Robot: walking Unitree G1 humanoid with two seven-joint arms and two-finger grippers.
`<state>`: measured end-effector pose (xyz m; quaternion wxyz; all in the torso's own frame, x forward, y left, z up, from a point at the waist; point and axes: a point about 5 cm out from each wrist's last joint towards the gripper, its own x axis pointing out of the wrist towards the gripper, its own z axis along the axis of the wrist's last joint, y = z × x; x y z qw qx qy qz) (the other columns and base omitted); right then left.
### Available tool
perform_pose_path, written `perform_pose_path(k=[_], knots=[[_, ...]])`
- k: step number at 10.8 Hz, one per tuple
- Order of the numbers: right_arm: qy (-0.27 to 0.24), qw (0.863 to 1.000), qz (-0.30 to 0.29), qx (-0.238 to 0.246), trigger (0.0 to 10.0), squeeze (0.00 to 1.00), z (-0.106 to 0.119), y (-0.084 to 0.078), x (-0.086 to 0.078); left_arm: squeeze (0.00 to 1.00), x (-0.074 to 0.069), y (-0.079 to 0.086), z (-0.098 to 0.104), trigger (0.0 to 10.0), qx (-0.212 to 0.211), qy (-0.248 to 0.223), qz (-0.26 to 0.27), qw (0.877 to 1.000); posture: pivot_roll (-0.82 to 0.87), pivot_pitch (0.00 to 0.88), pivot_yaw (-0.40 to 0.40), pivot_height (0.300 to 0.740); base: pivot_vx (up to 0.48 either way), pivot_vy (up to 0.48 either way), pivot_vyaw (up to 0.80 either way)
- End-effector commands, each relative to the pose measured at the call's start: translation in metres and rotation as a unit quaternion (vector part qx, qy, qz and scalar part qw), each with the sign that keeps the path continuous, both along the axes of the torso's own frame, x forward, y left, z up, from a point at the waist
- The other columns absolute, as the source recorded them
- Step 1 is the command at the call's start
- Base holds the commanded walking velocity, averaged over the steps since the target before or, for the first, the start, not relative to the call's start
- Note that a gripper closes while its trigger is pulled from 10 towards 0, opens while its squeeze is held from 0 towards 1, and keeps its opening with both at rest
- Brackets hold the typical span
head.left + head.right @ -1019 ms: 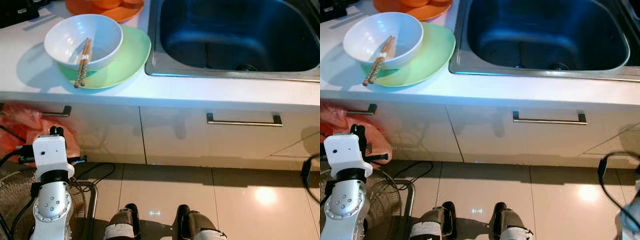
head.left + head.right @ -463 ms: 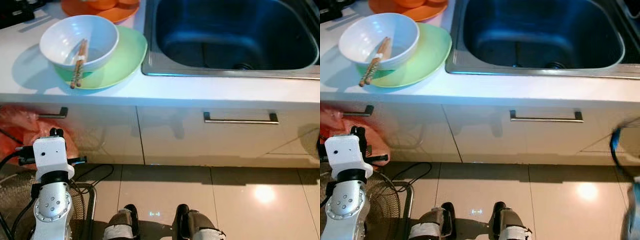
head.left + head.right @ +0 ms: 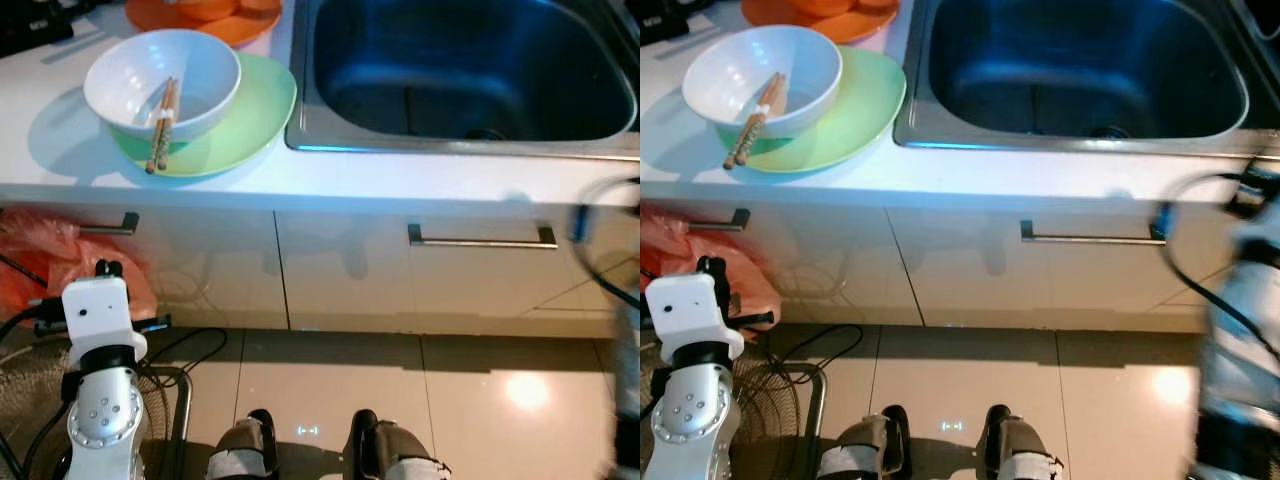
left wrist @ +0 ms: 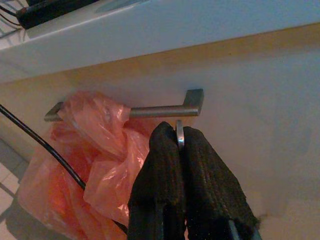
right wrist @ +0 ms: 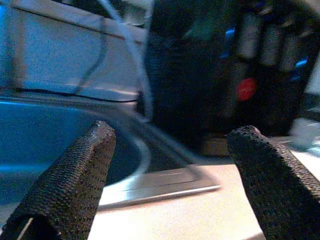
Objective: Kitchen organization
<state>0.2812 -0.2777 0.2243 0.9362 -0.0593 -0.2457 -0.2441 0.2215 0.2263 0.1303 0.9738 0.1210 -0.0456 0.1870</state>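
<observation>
1. Rising since half a second ago, the right arm (image 3: 1240,330) now fills the right edge of the head views as a blurred shape with a black cable, level with the counter edge; before, only a sliver of it showed there.
2. At the lower left of the head views, the left arm (image 3: 100,400) has barely shifted and hangs low in front of the cabinet.
3. On the white counter (image 3: 330,180), upper left of the frame, a white bowl (image 3: 163,80) sits on a green plate (image 3: 250,110).
4. A pair of wooden chopsticks (image 3: 161,125) leans in the bowl, its lower ends sticking out over the rim toward the counter edge.
5. Just behind the bowl, an orange plate (image 3: 200,15) is cut off by the top edge.
6. Beside the green plate, upper right, lies the steel sink (image 3: 460,70), its basin dark blue.
7. Below the counter run two drawer handles (image 3: 480,240); an orange plastic bag (image 4: 85,165) hangs under the left one.
8. In its wrist view, the left gripper (image 4: 179,145) has its fingers pressed together, near the left handle.
9. By contrast, the right gripper (image 5: 170,165) has its fingers (image 5: 75,175) spread wide apart, holding nothing, just above the counter beside the sink rim.
</observation>
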Motion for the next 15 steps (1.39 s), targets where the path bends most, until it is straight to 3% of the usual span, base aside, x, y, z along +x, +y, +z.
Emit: perform_pose_path(k=[1, 5, 7, 8, 10, 11, 13, 15], knots=[[0.026, 0.999, 0.035, 0.023, 10.0, 0.0, -0.013, 0.009, 0.009, 0.0, -0.003, 0.002, -0.004, 10.0, -0.001, 0.005, 0.013, 1.0, 0.11, 0.257, -0.025, 0.74, 0.0, 0.0, 0.0], [0.049, 0.992, 0.101, 0.055, 10.0, 0.0, -0.03, 0.04, 0.034, 0.0, -0.003, 0.0, 0.003, 10.0, 0.009, -0.012, 0.016, 1.0, 0.16, 0.242, -0.044, 0.74, 0.0, 0.0, 0.0], [0.056, 0.989, 0.118, 0.068, 10.0, 0.0, -0.035, 0.048, 0.042, 0.0, -0.007, 0.005, 0.018, 10.0, 0.033, -0.04, 0.043, 0.998, 0.19, 0.241, -0.062, 0.74, 0.0, 0.0, 0.0], [0.057, 0.989, 0.121, 0.069, 10.0, 0.0, -0.036, 0.049, 0.044, 0.0, -0.008, 0.007, 0.024, 10.0, 0.043, -0.05, 0.051, 0.997, 0.19, 0.239, -0.065, 0.74, 0.0, 0.0, 0.0], [0.061, 0.987, 0.133, 0.073, 10.0, 0.0, -0.04, 0.055, 0.05, 0.0, -0.004, 0.016, 0.058, 10.0, 0.096, -0.094, 0.082, 0.988, 0.21, 0.232, -0.069, 0.74, 0.0, 0.0, 0.0], [0.061, 0.986, 0.136, 0.074, 10.0, 0.0, -0.04, 0.057, 0.051, 0.0, -0.003, 0.016, 0.066, 10.0, 0.115, -0.102, 0.087, 0.984, 0.21, 0.233, -0.069, 0.74, 0.0, 0.0, 0.0], [0.063, 0.985, 0.139, 0.076, 10.0, 0.0, -0.044, 0.058, 0.052, 0.0, 0.001, 0.011, 0.079, 10.0, 0.142, -0.113, 0.083, 0.98, 0.21, 0.241, -0.068, 0.74, 0.0, 0.0, 0.0], [0.064, 0.985, 0.137, 0.079, 10.0, 0.0, -0.046, 0.058, 0.052, 0.0, 0.003, 0.006, 0.08, 10.0, 0.13, -0.112, 0.08, 0.982, 0.21, 0.245, -0.068, 0.74, 0.0, 0.0, 0.0]])
